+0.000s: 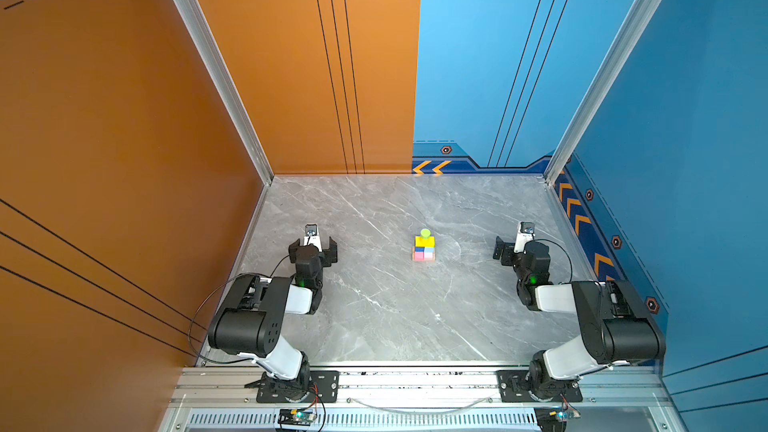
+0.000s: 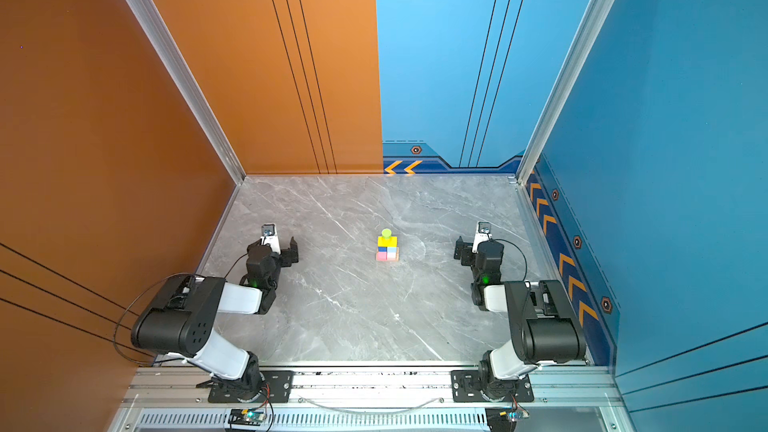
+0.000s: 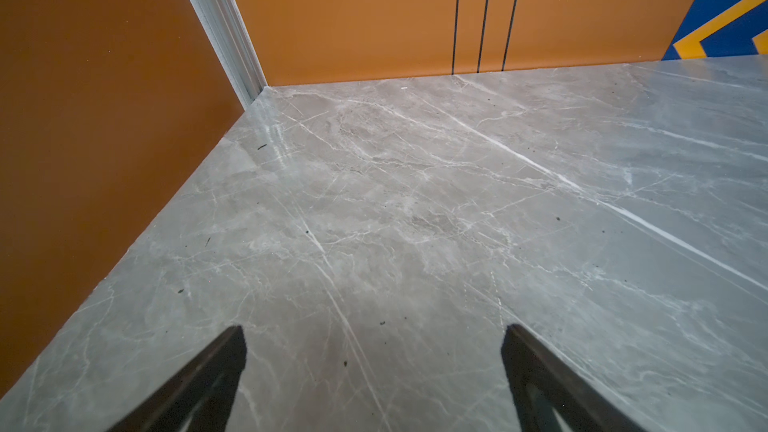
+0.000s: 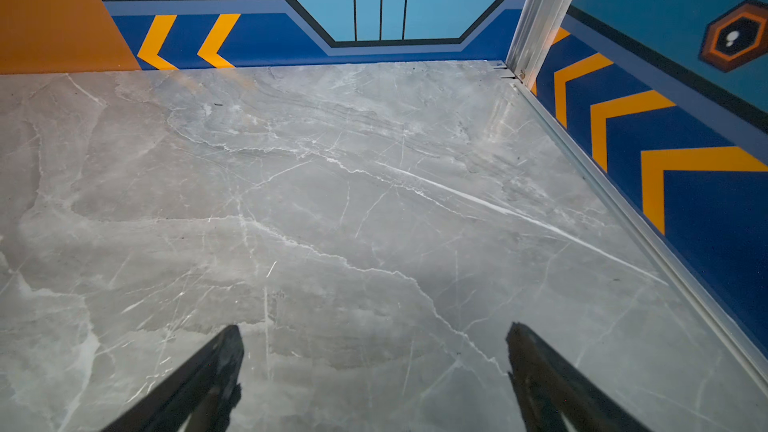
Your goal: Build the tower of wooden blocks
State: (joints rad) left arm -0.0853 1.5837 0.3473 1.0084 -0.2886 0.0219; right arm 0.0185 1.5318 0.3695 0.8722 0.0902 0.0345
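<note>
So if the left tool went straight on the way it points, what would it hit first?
No block: ahead of the left tool lies only bare table, then the orange back wall. Which comes first depends on tilt, unclear here. The tower stands off to its right.

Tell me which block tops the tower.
The lime-green cylinder: the only round piece showing, it stands upright on the yellow brick, with nothing above it.

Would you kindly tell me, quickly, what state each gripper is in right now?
Left gripper: open, holding nothing.
Right gripper: open, holding nothing.
</note>
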